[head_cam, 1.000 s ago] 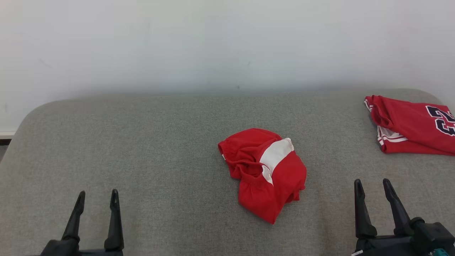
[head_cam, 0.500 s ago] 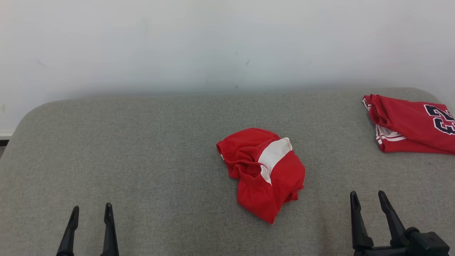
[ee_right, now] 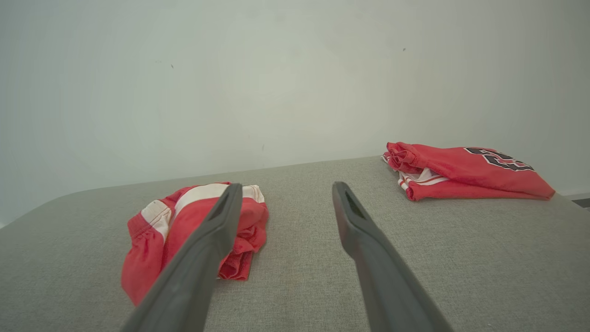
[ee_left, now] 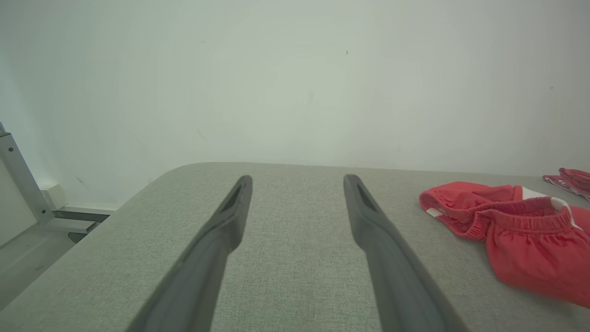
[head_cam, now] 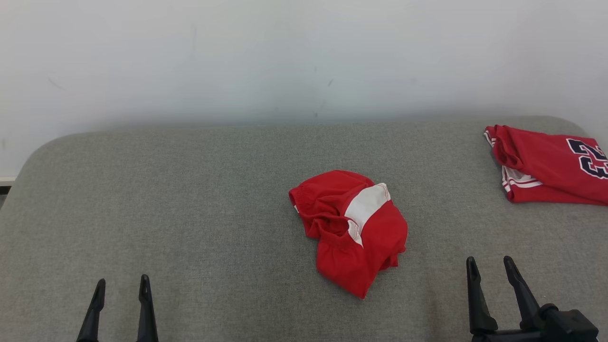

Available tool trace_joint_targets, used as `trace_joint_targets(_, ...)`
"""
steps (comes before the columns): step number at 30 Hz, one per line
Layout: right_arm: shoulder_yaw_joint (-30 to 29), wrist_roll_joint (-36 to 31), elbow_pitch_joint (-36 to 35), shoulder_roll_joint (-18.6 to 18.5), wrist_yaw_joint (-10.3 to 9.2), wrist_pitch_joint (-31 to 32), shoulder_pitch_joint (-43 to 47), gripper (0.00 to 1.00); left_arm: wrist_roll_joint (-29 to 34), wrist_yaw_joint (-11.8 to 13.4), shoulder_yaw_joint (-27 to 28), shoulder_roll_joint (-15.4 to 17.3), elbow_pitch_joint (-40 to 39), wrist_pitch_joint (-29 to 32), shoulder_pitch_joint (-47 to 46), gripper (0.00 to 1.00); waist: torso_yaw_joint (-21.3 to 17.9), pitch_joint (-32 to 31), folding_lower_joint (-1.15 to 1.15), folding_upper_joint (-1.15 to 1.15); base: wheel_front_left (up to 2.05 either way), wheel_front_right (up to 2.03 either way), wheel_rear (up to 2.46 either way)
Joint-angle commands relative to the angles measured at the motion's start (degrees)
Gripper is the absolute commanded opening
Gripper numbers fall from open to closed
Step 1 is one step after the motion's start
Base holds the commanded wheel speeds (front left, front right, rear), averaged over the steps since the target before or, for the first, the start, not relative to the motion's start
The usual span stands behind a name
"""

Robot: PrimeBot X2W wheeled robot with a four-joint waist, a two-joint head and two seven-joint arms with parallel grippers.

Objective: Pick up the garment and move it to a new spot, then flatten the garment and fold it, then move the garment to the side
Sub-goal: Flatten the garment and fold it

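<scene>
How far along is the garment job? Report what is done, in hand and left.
Done: nothing on the crumpled red-and-white garment, which lies bunched in the middle of the gray surface. A folded red jersey sits at the far right. In hand: nothing. The left gripper and right gripper hover open near the front edge, apart from the cloth. Left: pick it up, move it, flatten, fold, set aside.

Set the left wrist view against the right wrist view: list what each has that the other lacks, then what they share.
Left wrist, not right: the open left gripper and a pale metal frame beside the grey fabric surface. Right wrist, not left: the open right gripper and the dark number on the folded red jersey. Both: the crumpled red-and-white garment, the jersey's edge, the surface, the white wall.
</scene>
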Motion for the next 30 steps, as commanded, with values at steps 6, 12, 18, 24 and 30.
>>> trace_joint_targets(6, 0.2, 0.5, -0.1, 0.0, -0.16, -0.2, 0.0, 1.00, 1.1, -0.9, 0.5, -0.7, 0.7, -0.2, 0.4, 1.00, -0.3, 0.1, 0.00, 0.00, 0.00, 0.00, 0.00)
trace_joint_targets(12, 0.2, 0.6, 0.2, 0.0, -0.16, -0.3, -0.4, 1.00, 2.1, -2.6, -1.7, -0.3, 1.7, -0.1, -3.2, 1.00, -0.7, 0.4, 0.00, 0.00, 0.00, 0.00, 0.00)
trace_joint_targets(18, 0.6, 0.8, 0.5, 0.0, -0.16, -0.5, -1.1, 1.00, 3.6, -6.1, -7.3, -1.5, 3.4, 2.2, -11.5, 1.00, -2.5, 1.3, 0.00, 0.00, 0.00, 0.00, 0.00)
trace_joint_targets(24, 0.9, 1.6, 1.2, 0.0, -0.16, -0.9, -2.2, 1.00, 4.4, -9.4, -12.9, -3.5, 7.2, 4.8, -20.5, 1.00, -6.2, 3.6, 0.00, 0.00, 0.00, 0.00, 0.00)
trace_joint_targets(30, 0.9, 2.5, 2.5, 0.0, -0.16, -1.5, -3.3, 1.00, 3.5, -10.8, -16.6, -4.6, 11.6, 8.5, -26.3, 1.00, -10.2, 6.0, 0.00, 0.00, 0.00, 0.00, 0.00)
